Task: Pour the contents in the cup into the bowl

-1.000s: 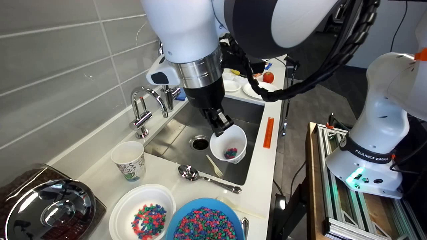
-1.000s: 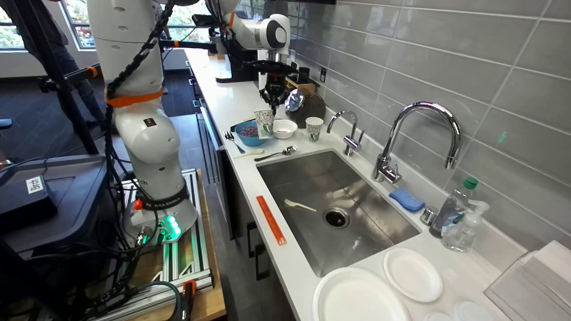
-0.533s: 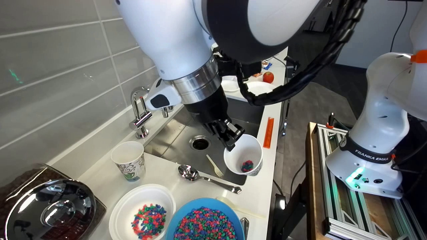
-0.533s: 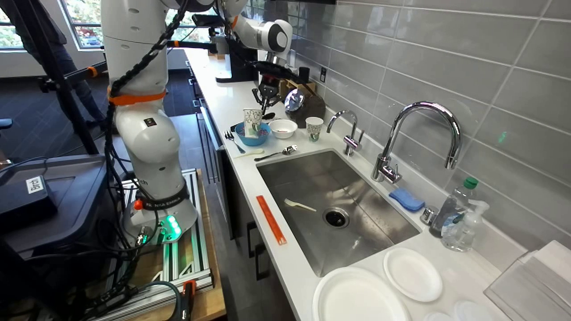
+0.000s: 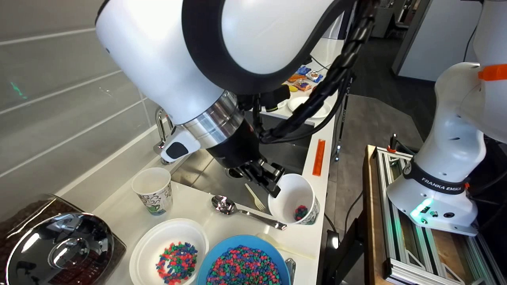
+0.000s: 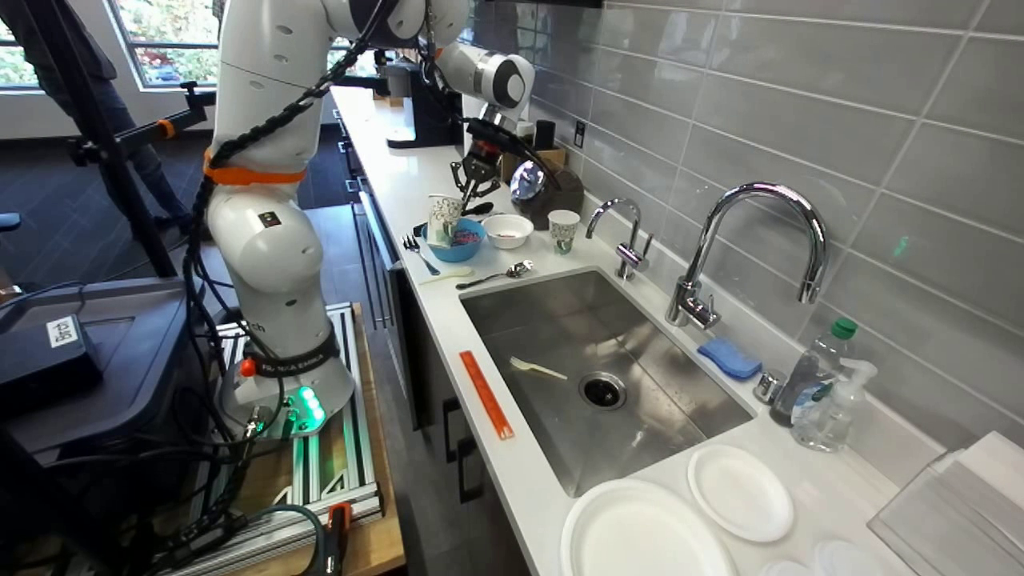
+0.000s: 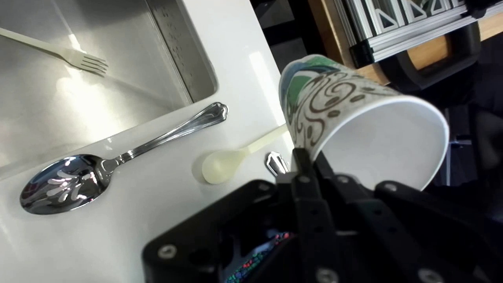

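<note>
My gripper (image 5: 273,192) is shut on the rim of a white paper cup (image 5: 289,194) with a brown and green print. One fingertip is inside the cup and one outside, as the wrist view shows on the cup (image 7: 334,100). Held in the air, it tilts with its mouth towards an exterior view; red, green and blue pebbles (image 5: 301,212) lie at its bottom. In the wrist view these contents are hidden. A white bowl (image 5: 144,250) with some pebbles and a blue bowl (image 5: 214,254) full of them stand on the counter; which one is meant I cannot tell.
A similar printed cup (image 5: 153,198) stands near the wall, beside a lidded jar (image 5: 67,253). A slotted metal spoon (image 7: 65,184) and a pale plastic spoon (image 7: 224,165) lie on the counter. The sink (image 6: 576,328) holds a plastic fork (image 6: 538,368); faucets (image 6: 632,260) rise behind it.
My gripper has carried the cup away from above the sink towards the counter's front edge and the blue bowl. The arm and cup lean more, and the pebbles stay inside the cup.
</note>
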Controlling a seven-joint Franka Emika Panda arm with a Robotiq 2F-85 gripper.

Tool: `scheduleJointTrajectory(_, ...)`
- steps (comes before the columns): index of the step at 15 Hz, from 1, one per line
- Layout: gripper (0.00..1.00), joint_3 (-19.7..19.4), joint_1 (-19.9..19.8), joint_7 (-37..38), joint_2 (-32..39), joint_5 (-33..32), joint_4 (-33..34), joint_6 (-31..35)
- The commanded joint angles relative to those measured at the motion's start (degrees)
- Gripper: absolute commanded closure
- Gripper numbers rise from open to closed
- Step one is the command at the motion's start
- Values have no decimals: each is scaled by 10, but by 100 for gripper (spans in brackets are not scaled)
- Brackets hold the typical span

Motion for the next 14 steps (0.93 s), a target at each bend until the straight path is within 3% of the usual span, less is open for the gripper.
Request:
scheduleJointTrajectory(1,96,0,0,0,4,0,5,-2)
scheduleJointTrajectory(7,99,4,5,-9,17,-2,20,-16)
scheduleJointTrajectory(14,99,18,31,-10,79,-8,85,-96)
